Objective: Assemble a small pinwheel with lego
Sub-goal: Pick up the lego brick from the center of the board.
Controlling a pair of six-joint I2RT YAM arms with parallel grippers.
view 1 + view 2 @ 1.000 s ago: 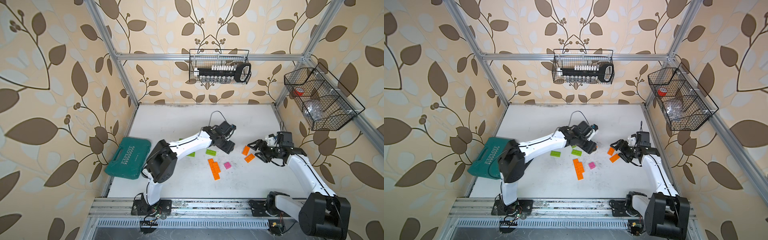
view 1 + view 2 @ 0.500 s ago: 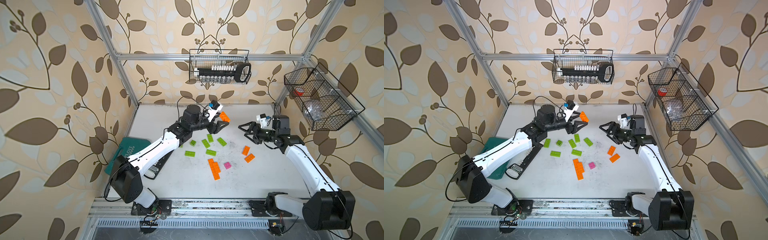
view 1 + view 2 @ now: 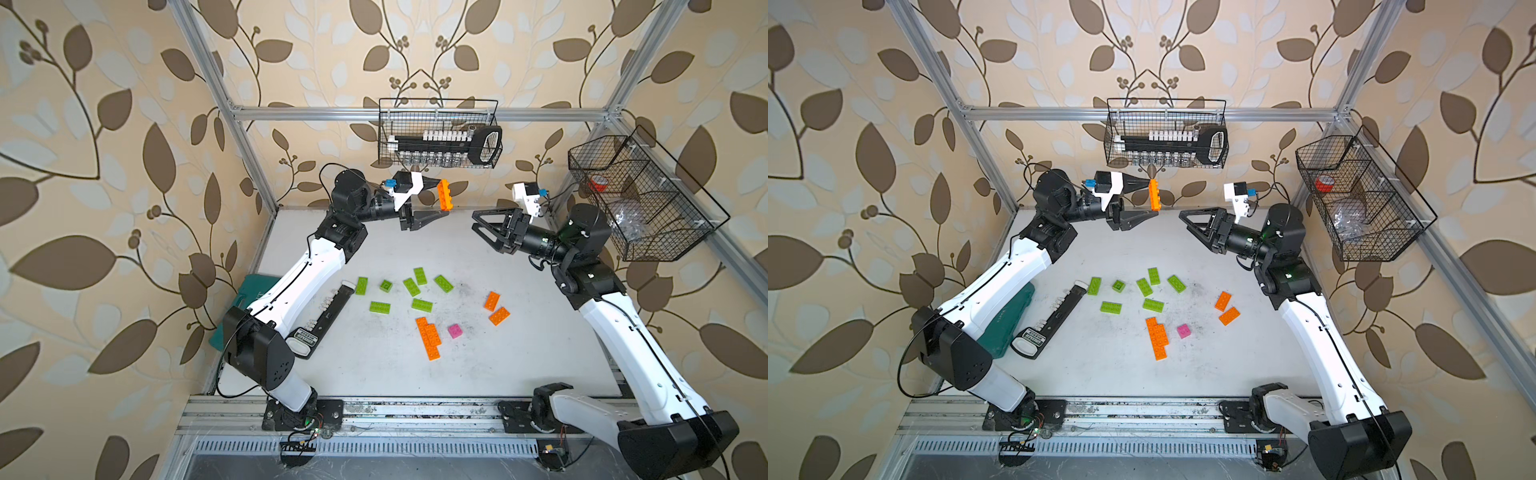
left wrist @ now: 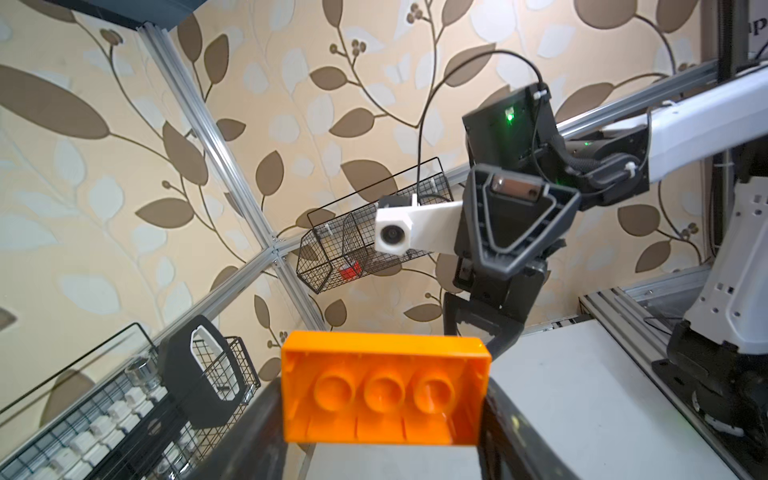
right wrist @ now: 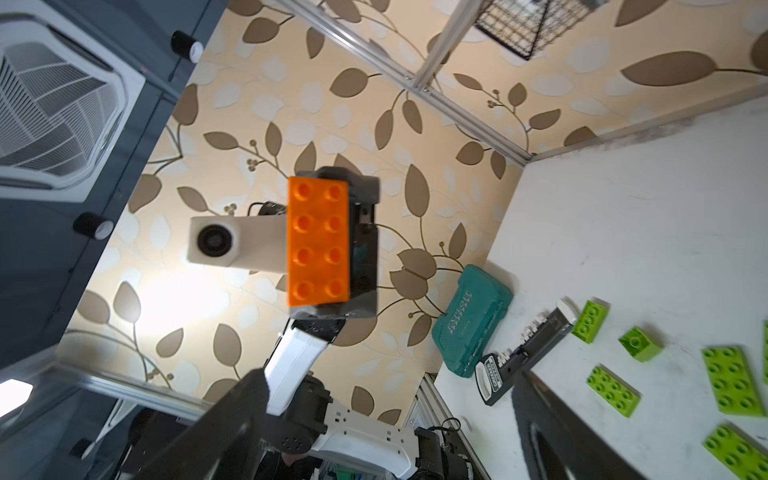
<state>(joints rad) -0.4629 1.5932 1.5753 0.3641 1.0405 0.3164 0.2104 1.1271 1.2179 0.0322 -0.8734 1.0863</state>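
My left gripper (image 3: 442,198) pinches the orange brick (image 3: 444,192) by its short ends in the air above the far edge of the table (image 3: 540,365), so I think my right gripper (image 3: 476,221), jaws spread and empty, should close squarely on its long sides before the left releases

Robot lab cell, aluminium frame (image 3: 415,113), wallpaper backdrop (image 3: 83,174)
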